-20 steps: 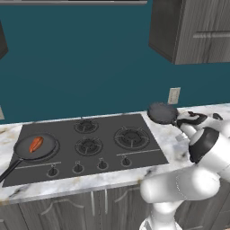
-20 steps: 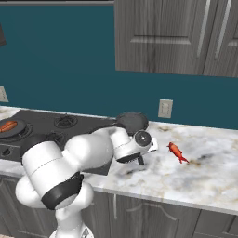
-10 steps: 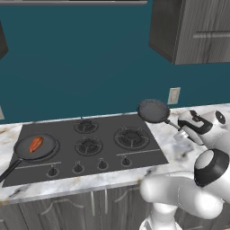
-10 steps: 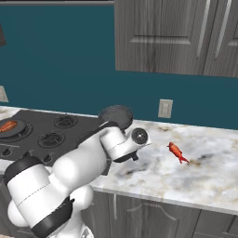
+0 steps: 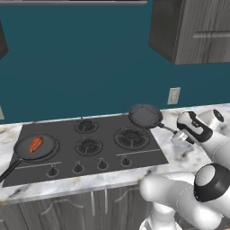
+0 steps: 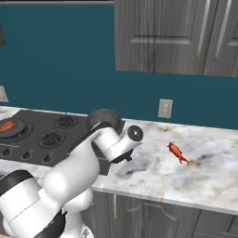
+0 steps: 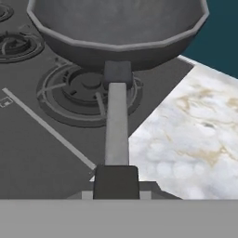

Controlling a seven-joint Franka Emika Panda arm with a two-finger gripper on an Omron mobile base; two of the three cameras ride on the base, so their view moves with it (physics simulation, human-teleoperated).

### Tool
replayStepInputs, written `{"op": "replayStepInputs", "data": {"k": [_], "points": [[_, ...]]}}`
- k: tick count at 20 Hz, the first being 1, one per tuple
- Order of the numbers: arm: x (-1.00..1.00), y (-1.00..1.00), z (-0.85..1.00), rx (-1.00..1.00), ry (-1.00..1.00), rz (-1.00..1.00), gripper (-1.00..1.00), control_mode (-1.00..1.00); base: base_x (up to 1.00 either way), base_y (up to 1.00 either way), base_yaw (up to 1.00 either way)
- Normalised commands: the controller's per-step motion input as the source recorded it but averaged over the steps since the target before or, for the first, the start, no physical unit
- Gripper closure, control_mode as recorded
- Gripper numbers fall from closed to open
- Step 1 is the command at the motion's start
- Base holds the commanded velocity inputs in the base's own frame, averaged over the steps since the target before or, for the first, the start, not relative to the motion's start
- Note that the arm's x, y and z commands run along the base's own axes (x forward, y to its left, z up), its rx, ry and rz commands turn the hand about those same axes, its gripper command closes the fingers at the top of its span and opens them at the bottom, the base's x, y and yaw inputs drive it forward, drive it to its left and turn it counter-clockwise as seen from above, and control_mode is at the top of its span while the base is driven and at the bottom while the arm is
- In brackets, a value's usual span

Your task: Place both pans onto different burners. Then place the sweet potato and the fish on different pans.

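The gripper (image 5: pixel 176 136) is clenched on the thin handle of the empty pan (image 5: pixel 145 115), holding it up in the air at the right rear corner of the cooktop (image 5: pixel 63 159); in the left base view the pan hangs above the cooktop's edge, just behind and to the right of the large right burner (image 5: pixel 131 137), touching nothing beneath it. The hand view looks straight along that handle — the pan (image 7: pixel 116 28) fills the top, its grey bowl tilted slightly, and below it lies the large burner (image 7: pixel 86 90) with the marble counter (image 7: pixel 195 139) to the right; the fingertips themselves are hidden by the grey band, so the grip is read from the handle running into the hand.

In the right base view the held pan (image 6: pixel 106 120) shows as a dark disc behind the white wrist, partly covered by the arm.

The other pan (image 5: pixel 36 147) sits on the far-left burner, its long handle pointing toward the front left corner of the cooktop; an orange-brown oval — the sweet potato (image 5: pixel 36 144) — lies inside it, near the middle. The same pan (image 6: pixel 10 128) with the sweet potato (image 6: pixel 8 126) shows at the left edge of the right base view.

The fish (image 6: pixel 176 152), bright red-orange, lies flat on the marble counter (image 6: pixel 204 172) well to the right of the cooktop and well apart from the gripper; a wall outlet (image 6: pixel 165 108) is on the teal wall behind it.
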Motion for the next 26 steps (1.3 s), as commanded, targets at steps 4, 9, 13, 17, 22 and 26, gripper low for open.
{"op": "replayStepInputs", "data": {"k": [4, 9, 13, 17, 22, 26], "points": [[-0.29, 0.28, 0.0, 0.02, 0.09, 0.1, 1.0, -1.0, 0.0, 0.0, 0.0], [-0.19, 0.34, 0.0, 0.03, 0.12, 0.09, 1.0, -1.0, 0.0, 0.0, 0.0], [-0.01, 0.21, -0.09, 0.0, 0.1, 0.03, 1.0, -1.0, 0.0, 0.0, 0.0], [0.08, 0.03, -0.23, 0.0, 0.08, 0.0, 1.0, -1.0, 0.0, 0.0, 0.0], [0.04, 0.0, -0.23, 0.0, 0.06, 0.0, 1.0, -1.0, 0.0, 0.0, 0.0], [0.01, 0.0, -0.15, 0.0, 0.02, 0.0, 1.0, -1.0, 0.0, 0.0, 0.0]]}}
